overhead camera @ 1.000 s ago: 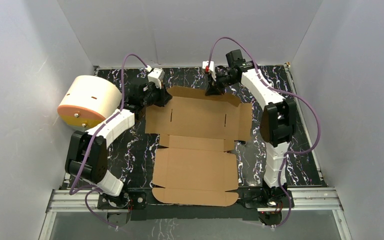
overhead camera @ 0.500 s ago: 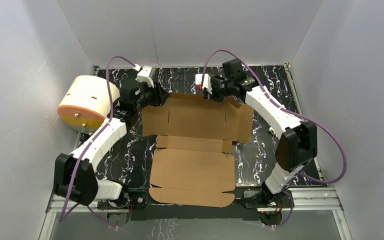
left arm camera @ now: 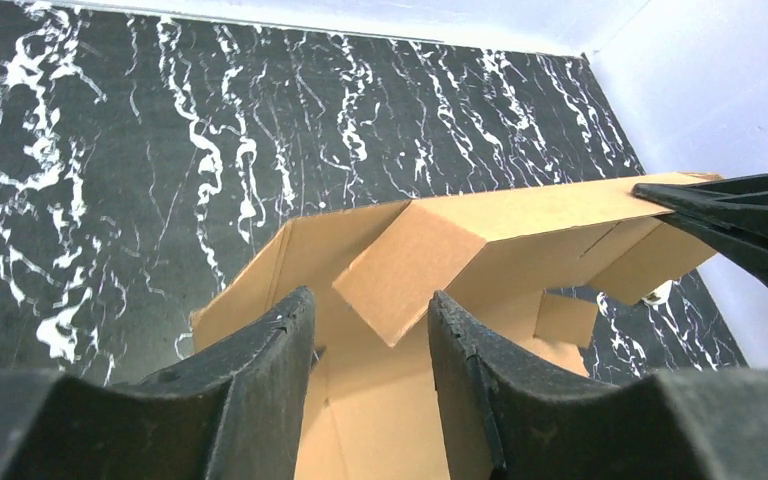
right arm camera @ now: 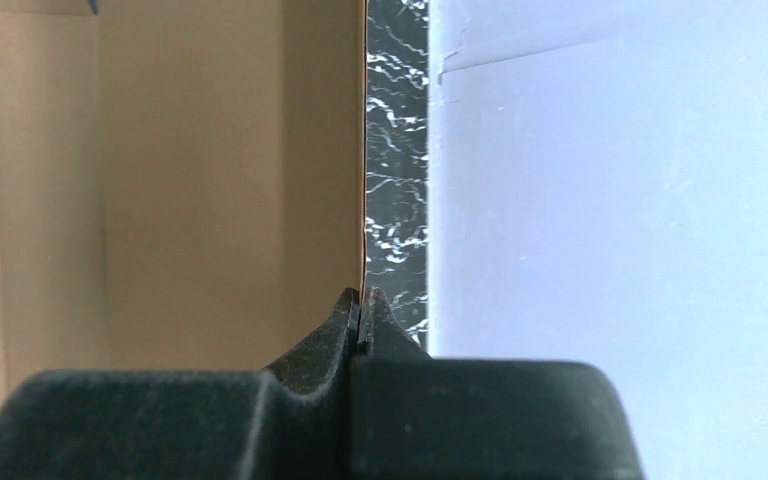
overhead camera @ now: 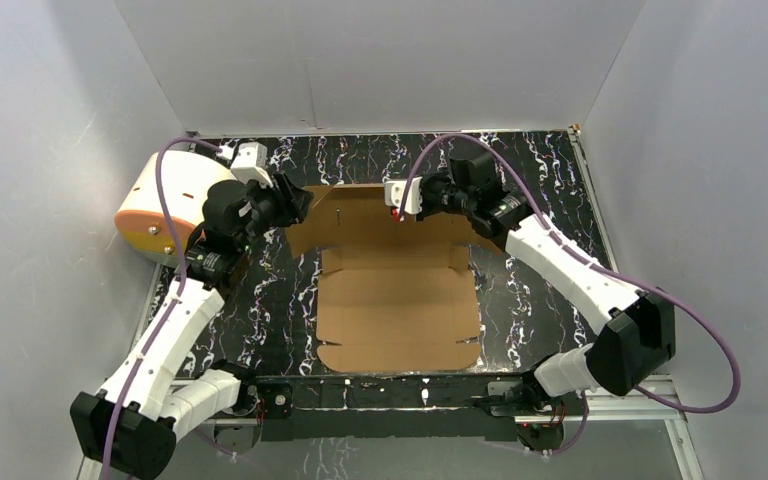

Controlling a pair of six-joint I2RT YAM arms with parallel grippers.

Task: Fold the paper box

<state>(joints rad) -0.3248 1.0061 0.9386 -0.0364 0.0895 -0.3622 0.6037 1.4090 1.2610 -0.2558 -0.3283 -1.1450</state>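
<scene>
Early stage: paper box (overhead camera: pixel 397 310) mid-tabletop (overhead camera: pixel 360 160), far panel tipped up, near panels flat, nothing tucked or locked yet. Right hand (right arm camera: pixel 360 305) pinched shut on the far panel's edge. Left hand (left arm camera: pixel 370 300) open, fingers (left arm camera: pixel 260 370) straddling a corner flap, not clamped.

Paper box (overhead camera: pixel 397 300), plain brown; tabletop (overhead camera: pixel 550 160), black with white marbled veins; cylinder (overhead camera: pixel 182 195), cream-white (its face orange); arms (overhead camera: pixel 570 272), white with black joints.
</scene>
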